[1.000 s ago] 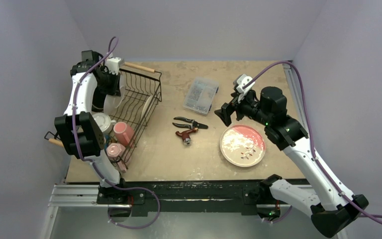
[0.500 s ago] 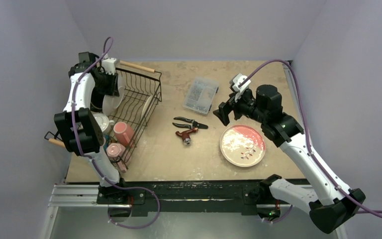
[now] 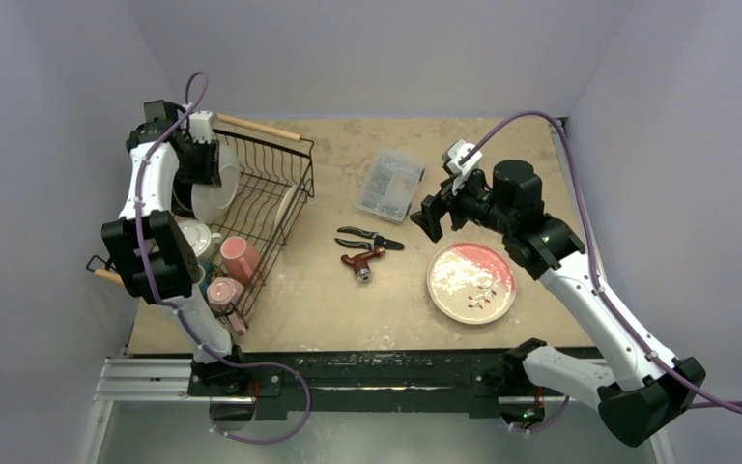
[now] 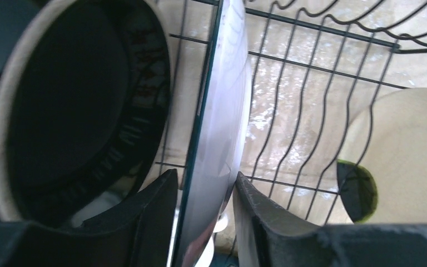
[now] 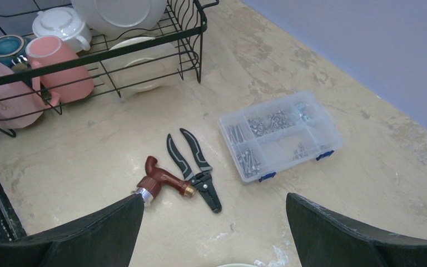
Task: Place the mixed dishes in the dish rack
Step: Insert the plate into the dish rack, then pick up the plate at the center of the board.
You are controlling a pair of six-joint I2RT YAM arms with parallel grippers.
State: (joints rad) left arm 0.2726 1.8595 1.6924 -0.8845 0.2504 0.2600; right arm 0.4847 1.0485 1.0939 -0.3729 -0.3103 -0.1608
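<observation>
The dish rack stands at the table's far left. My left gripper reaches into its back end. In the left wrist view this gripper is open, its fingers either side of a white, teal-edged plate that stands on edge in the wires; the left finger sits a little off the rim. A dark bowl leans behind the plate and a cream saucer stands further along. Two pink mugs and a white cup lie in the rack. A pink plate lies on the table. My right gripper hovers open and empty above the table.
Black pliers and a red-brown nozzle tool lie mid-table between rack and pink plate. A clear compartment box of screws sits behind them. From the right wrist, the pliers and box lie beyond my fingers.
My left gripper's jaws have parted around the white plate, which stays standing in the rack. The right arm has drifted slightly left and back, still open.
</observation>
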